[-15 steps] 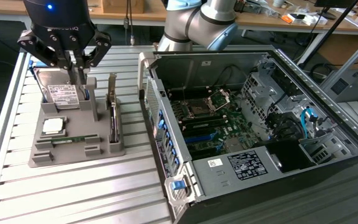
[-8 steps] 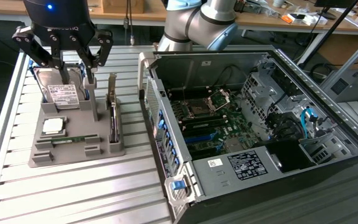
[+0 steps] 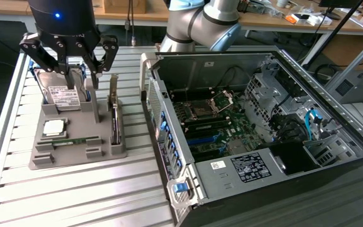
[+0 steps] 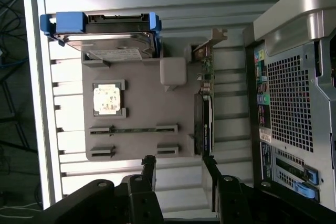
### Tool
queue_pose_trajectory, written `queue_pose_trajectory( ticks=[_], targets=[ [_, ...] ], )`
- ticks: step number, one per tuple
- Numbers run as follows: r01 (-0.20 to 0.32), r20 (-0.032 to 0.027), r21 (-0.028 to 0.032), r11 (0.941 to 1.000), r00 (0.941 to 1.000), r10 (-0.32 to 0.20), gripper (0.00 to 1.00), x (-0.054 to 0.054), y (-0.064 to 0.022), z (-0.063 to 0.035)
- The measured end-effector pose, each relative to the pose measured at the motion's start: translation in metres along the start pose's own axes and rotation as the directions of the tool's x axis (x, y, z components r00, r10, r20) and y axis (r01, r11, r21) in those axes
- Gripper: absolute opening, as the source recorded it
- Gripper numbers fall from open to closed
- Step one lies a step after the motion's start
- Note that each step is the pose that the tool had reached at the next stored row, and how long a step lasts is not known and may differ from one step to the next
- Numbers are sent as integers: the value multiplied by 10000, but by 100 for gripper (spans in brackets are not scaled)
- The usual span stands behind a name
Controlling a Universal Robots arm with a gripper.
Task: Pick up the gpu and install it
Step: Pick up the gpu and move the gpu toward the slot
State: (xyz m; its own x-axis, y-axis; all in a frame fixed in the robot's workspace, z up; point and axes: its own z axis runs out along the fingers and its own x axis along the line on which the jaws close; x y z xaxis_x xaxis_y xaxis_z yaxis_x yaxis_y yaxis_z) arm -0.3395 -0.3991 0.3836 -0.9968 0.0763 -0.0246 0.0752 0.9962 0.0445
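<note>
The gpu [image 3: 114,118] is a thin dark card standing on edge in a slot along the side of the grey holder [image 3: 74,158] nearest the computer case, with its silver bracket [image 3: 113,84] at the far end. In the wrist view the gpu [image 4: 205,124] lies along the holder's edge [image 4: 173,103] next to the case. My gripper [image 3: 81,75] hangs above the far end of the holder, over the hard drive, a little to the exterior view's left of the card. It is open and holds nothing. The gripper [image 4: 178,163] is clear of the card in the wrist view.
The holder also carries a silver hard drive [image 3: 62,94] in blue rails, a processor [image 3: 54,126] and a green memory stick [image 3: 74,140]. The open computer case [image 3: 332,123] with its motherboard [image 3: 213,123] lies to the exterior view's right on the slatted metal table [image 3: 74,198].
</note>
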Motion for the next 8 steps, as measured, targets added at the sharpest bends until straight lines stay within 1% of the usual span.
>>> queue_pose_trajectory(
  ticks=[8],
  targets=[
    [1,-2,2,10000,10000,-1,48,-32,1,36]
  ],
)
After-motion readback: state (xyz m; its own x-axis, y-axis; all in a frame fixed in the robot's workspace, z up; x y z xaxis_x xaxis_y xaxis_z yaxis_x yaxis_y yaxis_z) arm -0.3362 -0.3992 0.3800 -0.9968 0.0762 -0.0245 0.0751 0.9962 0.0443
